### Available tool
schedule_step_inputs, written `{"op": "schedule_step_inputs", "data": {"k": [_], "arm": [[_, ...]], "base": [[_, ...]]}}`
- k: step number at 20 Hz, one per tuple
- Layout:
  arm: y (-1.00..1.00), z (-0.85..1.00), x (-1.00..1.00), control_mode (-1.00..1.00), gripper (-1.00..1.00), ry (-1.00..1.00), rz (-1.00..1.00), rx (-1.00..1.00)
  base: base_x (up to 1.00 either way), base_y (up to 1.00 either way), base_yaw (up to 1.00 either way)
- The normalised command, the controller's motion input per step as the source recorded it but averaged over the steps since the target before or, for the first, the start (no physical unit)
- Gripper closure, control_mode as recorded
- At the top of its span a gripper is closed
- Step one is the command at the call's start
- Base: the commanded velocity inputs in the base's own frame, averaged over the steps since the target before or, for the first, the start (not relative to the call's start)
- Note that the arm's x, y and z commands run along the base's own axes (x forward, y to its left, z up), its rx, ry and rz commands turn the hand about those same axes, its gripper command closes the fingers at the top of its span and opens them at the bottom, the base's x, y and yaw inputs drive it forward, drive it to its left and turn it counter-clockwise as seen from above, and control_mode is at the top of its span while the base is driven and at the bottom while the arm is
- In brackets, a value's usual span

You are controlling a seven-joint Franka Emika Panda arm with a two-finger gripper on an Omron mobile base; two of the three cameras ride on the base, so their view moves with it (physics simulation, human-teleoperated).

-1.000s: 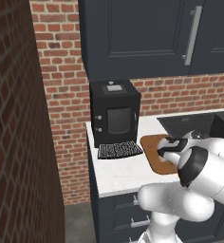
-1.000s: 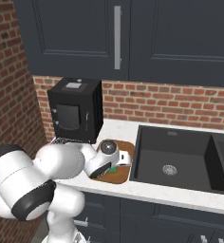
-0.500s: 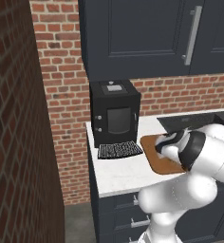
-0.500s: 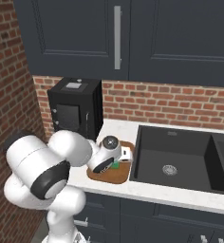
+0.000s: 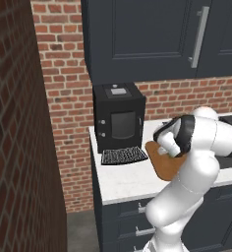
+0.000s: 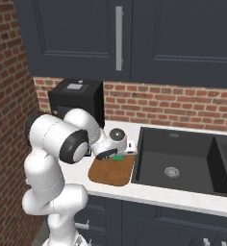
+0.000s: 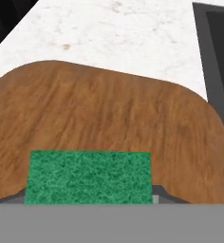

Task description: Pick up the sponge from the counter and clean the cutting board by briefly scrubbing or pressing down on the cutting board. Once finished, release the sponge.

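the sponge (image 7: 88, 176), green face showing, lies on the cutting board (image 7: 109, 118) near one rounded end; in the right base view a sliver of green (image 6: 118, 156) shows under the arm's wrist. the end effector (image 7: 88, 199) grips the sponge between its two fingers. the brown board rests on the white tabletop (image 6: 149, 190), its long side just beside the dark sink (image 6: 178, 166). on the board's other side a black ribbed mat (image 5: 124, 155) lies before a black appliance (image 5: 119, 117) against the brick wall.

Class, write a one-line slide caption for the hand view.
Green sponge resting on the wooden cutting board, with white counter beyond.
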Motion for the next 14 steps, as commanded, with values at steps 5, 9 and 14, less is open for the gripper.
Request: {"op": "schedule_step_inputs", "data": {"k": [5,9,14], "arm": [[-0.22,-0.11,0.16,-1.00,1.00,0.00,0.00,0.00],[-0.15,-0.07,0.02,-1.00,1.00,0.00,0.00,0.00],[-0.09,0.00,-0.15,-1.00,1.00,0.00,0.00,0.00]], "base": [[0.00,0.00,0.00],[0.00,0.00,0.00],[0.00,0.00,0.00]]}}
